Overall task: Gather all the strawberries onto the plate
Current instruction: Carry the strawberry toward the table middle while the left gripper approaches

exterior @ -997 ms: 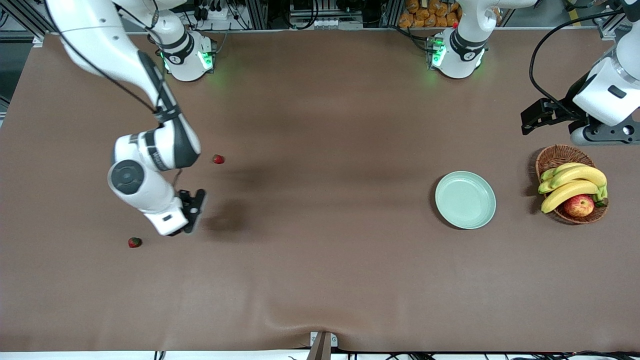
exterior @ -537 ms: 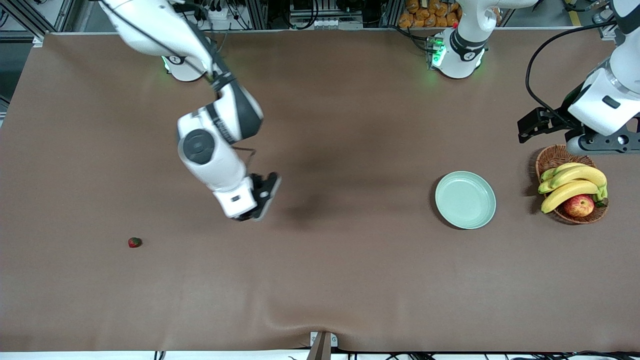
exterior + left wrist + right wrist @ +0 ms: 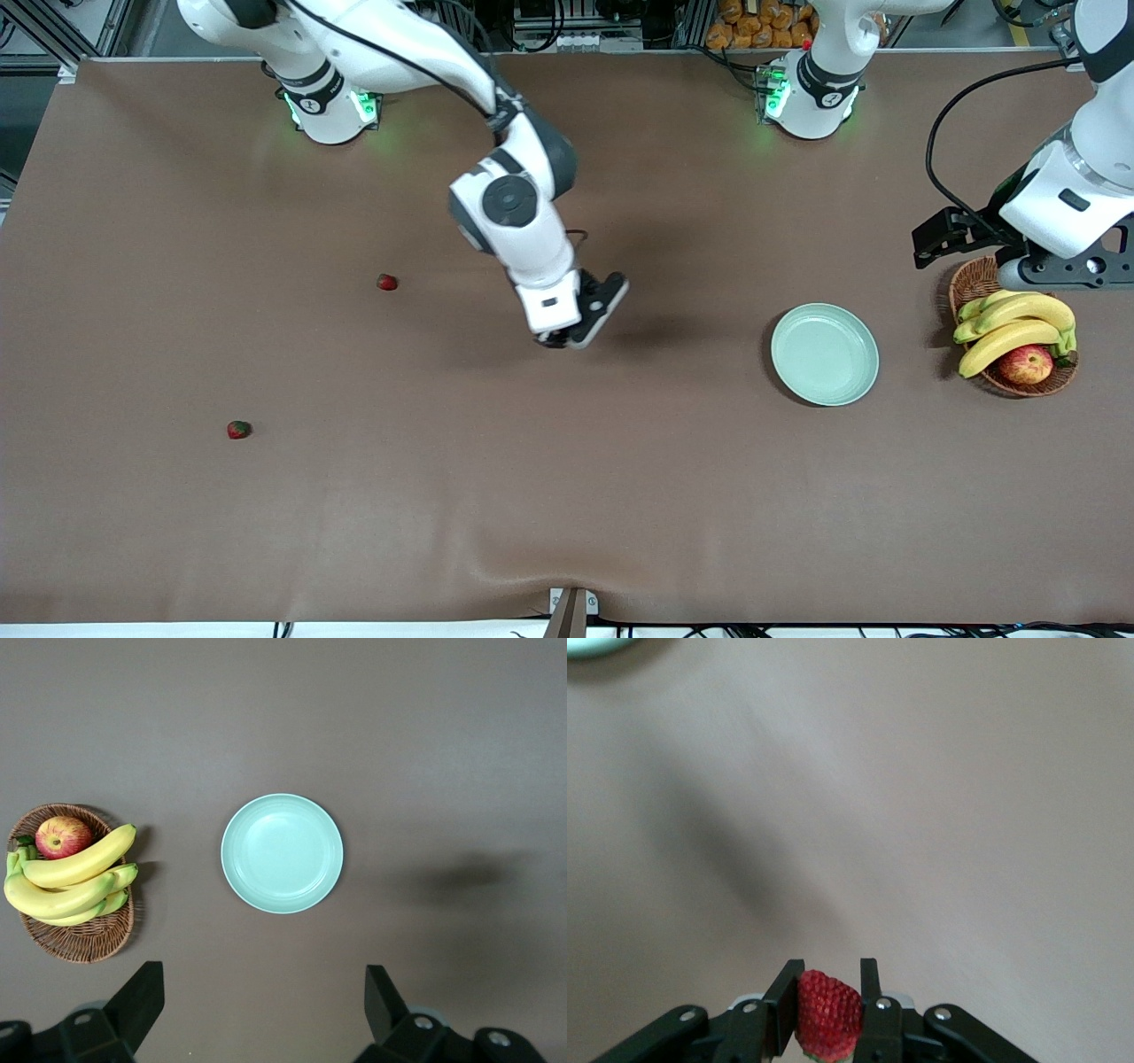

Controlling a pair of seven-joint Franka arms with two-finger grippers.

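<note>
I had the right gripper (image 3: 825, 979) pinching a strawberry (image 3: 829, 1014) in the air, plate (image 3: 825, 354) at its 9 o'clock, left gripper (image 3: 261, 992) open; a small slip could drop it.

Even, bright overhead light fills the front view; the matte brown worktop (image 3: 567, 496) shows no glare; a soft dark shadow lies on it beside the right tool (image 3: 580, 332), toward the round pale mint-green plate (image 3: 825, 354), whose glossy surface carries a faint sheen; green lamps glow on both arm bases; in the right wrist view the worktop is blurred and pale, while the red strawberry (image 3: 829, 1014) between the tool's fingers stays sharp; the left wrist view is crisp, evenly lit.
</note>
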